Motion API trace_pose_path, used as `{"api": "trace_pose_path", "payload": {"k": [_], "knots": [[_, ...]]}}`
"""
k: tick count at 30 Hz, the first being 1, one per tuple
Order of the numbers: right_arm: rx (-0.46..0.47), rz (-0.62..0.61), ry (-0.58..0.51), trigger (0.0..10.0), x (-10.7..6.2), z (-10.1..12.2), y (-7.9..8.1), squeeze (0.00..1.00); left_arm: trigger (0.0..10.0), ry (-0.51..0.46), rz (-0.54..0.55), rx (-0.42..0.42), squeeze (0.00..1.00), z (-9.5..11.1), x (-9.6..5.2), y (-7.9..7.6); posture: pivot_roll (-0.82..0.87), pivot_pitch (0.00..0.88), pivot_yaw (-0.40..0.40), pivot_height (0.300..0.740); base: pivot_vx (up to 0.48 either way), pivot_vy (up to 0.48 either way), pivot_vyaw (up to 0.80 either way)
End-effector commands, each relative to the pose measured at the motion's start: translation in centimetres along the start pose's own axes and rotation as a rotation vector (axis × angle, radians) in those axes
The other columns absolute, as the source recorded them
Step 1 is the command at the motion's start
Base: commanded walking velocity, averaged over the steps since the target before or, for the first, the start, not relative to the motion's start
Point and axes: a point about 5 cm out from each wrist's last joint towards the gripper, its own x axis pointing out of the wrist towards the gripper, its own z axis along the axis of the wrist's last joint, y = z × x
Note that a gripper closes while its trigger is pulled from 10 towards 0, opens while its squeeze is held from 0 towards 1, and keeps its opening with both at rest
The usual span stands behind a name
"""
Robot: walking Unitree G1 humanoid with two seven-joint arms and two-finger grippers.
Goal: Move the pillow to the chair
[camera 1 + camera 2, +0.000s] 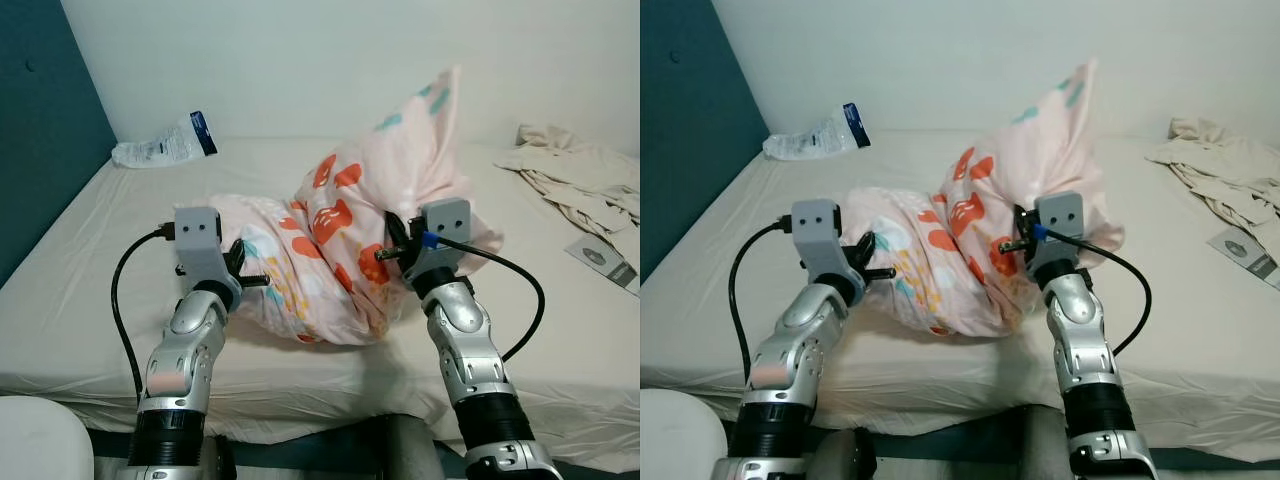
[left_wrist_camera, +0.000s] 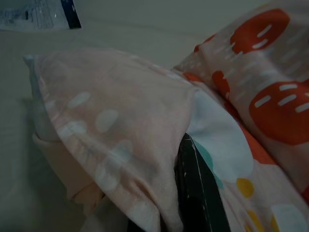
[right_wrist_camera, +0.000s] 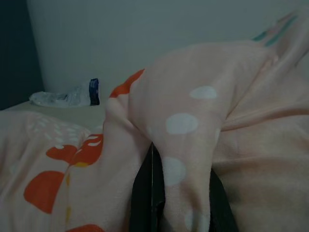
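Observation:
The pillow (image 1: pixel 355 235) is pale pink with orange, teal and yellow shapes. It lies bunched on the cream bed (image 1: pixel 90 270), and its right half is raised into a peak. My left gripper (image 1: pixel 250 270) is at the pillow's left end, and one black finger (image 2: pixel 195 188) shows under a fold of its fabric. On the right side, my right gripper (image 1: pixel 388 252) is shut on the pillow. In the right wrist view a fold of the pillow (image 3: pixel 188 145) is pinched between the two black fingers (image 3: pixel 148 193).
A clear plastic package (image 1: pixel 165 143) lies at the bed's back left. Crumpled beige clothes (image 1: pixel 580 175) and a leaflet (image 1: pixel 605 260) lie on the right. A teal headboard (image 1: pixel 40 130) stands on the left. A white rounded object (image 1: pixel 40 440) sits at the bottom left.

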Motion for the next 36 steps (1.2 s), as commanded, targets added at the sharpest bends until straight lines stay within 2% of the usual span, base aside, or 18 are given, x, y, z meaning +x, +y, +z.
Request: {"api": "trace_pose_path", "payload": {"k": [1, 8, 16, 21, 30, 36], "knots": [[0.006, 0.046, 0.017, 10.0, -0.16, -0.5, 1.18, 0.0, 10.0, -0.038, -0.031, 0.007, 0.0, 0.54, -0.05, -0.8, 0.06, 0.054, -0.011, 0.548, 0.0, 0.0, 0.0], [-0.002, 0.03, -0.012, 10.0, -0.34, 0.12, 0.72, 0.0, 10.0, -0.074, -0.012, -0.009, 0.0, 0.67, 0.39, -1.04, 0.05, 0.049, -0.001, 0.568, 0.0, 0.0, 0.0], [-0.012, 0.028, -0.013, 10.0, -0.27, 0.2, 0.6, 0.0, 10.0, -0.054, -0.039, -0.022, 0.0, 0.44, 0.42, -1.46, 0.05, 0.046, -0.001, 0.598, 0.0, 0.0, 0.0], [-0.013, 0.031, 0.003, 10.0, -0.33, -0.17, 0.71, 0.0, 10.0, -0.032, -0.043, 0.01, 0.0, -0.22, 0.4, -1.54, 0.05, 0.042, -0.005, 0.623, 0.0, 0.0, 0.0], [-0.015, 0.031, 0.005, 10.0, -0.29, -0.12, 0.63, 0.0, 10.0, -0.041, -0.041, 0.019, 0.0, -0.09, 0.6, -1.55, 0.05, 0.039, -0.006, 0.658, 0.0, 0.0, 0.0], [-0.016, 0.034, 0.002, 10.0, -0.22, 0.04, 0.62, 0.0, 10.0, -0.032, -0.041, -0.003, 0.0, -0.13, 0.52, -1.46, 0.05, 0.04, -0.008, 0.683, 0.0, 0.0, 0.0]]}}
